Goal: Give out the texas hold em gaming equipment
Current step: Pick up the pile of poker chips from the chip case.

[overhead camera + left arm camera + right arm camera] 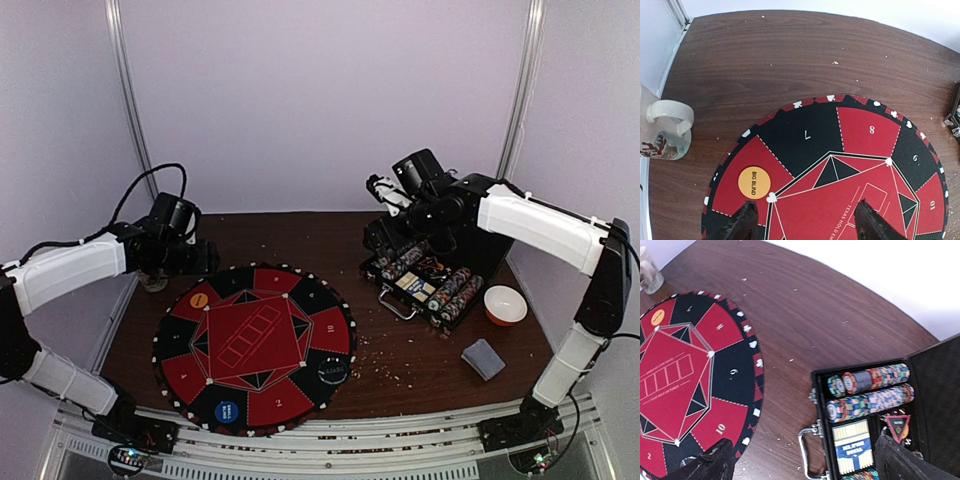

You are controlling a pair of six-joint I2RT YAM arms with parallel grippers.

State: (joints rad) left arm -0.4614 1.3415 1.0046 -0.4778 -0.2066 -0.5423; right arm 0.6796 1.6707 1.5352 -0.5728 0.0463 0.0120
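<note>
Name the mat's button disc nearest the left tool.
The yellow BIG BLIND disc, beside the left tool; the blue disc and black disc lie farther.

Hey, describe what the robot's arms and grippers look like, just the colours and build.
The left arm and right arm have white link shells and black joints, with thin black cables looped along them. The left gripper and right gripper each have two matte black, rough-textured, tapered fingers.

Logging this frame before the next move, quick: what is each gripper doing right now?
Left gripper: open, holding nothing.
Right gripper: open, holding nothing.
</note>
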